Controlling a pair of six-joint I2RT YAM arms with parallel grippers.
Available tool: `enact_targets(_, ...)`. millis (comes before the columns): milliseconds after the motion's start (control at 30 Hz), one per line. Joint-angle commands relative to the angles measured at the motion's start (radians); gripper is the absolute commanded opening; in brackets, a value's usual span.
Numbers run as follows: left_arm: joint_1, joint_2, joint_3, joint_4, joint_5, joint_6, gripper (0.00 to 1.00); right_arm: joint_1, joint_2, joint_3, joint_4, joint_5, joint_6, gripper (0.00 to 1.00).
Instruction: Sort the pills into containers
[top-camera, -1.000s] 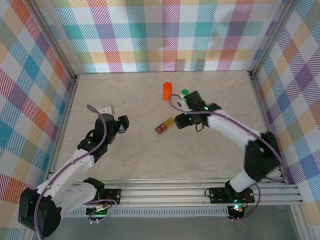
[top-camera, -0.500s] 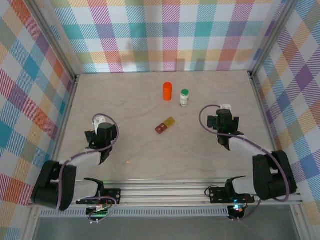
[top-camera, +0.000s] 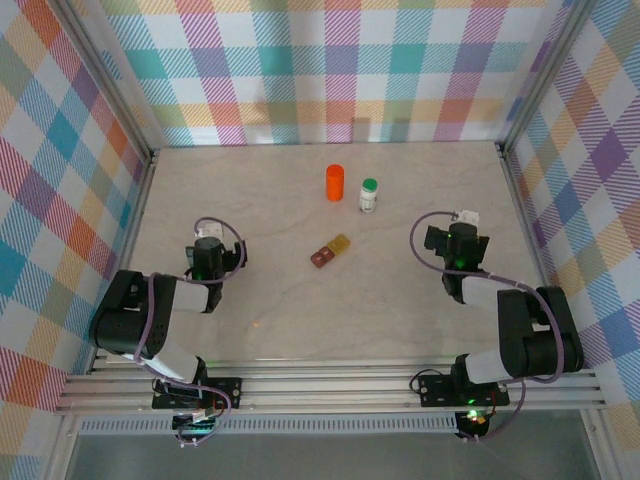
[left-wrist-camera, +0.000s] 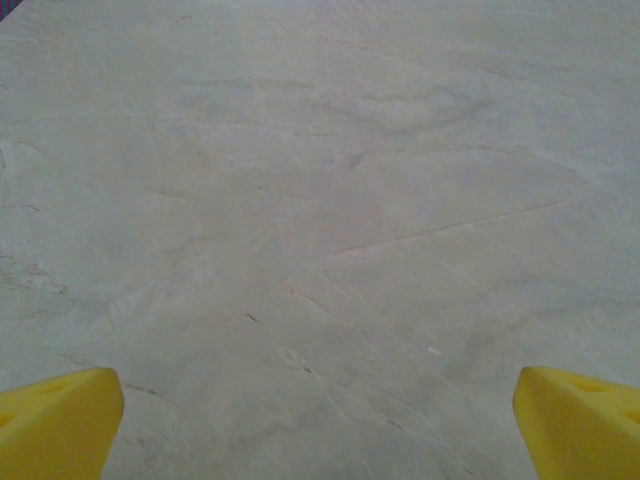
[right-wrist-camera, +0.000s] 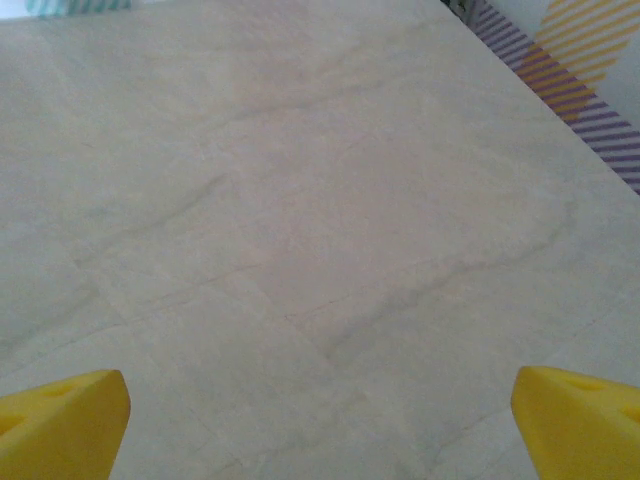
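1. Roughly at the middle of the table (top-camera: 300, 320) lie the two pills: a yellow pill (top-camera: 340, 242) and a red-brown pill (top-camera: 321, 258), touching each other in a slanted row.
2. Behind them two containers stand upright: an orange container (top-camera: 334, 182) and, near it on the right but apart, a white bottle (top-camera: 369, 196) with a green cap.
3. The left gripper (top-camera: 208, 245) sits over the left part of the table, well apart from the pills. Its wrist view shows the yellow fingertips (left-wrist-camera: 60, 420) at the bottom corners, jaws spread wide, with bare tabletop between them.
4. The right gripper (top-camera: 462, 232) sits at the right side, likewise well away from pills and containers — its fingertips (right-wrist-camera: 62, 420) are spread wide with nothing held.
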Motion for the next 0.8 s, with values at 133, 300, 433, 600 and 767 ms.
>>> enact_targets(133,0.026,-0.004,0.033,0.038,0.09,0.0,1.0,-0.007,0.112,-0.243,0.658,-0.298,-0.134,0.99)
enact_targets(300,0.025,-0.004,0.034,0.035,0.089,0.001,1.0,-0.008,0.103,-0.169,0.513,-0.229,-0.106,0.99)
enact_targets(433,0.026,-0.004,0.034,0.034,0.093,0.0,1.0,-0.075,0.11,-0.027,0.246,-0.348,-0.065,0.99)
enact_targets(600,0.025,-0.005,0.034,0.033,0.093,0.002,1.0,-0.071,0.109,-0.025,0.241,-0.344,-0.07,0.99)
enact_targets(767,0.026,-0.004,0.034,0.032,0.094,0.001,1.0,-0.071,0.109,-0.024,0.241,-0.345,-0.07,0.99)
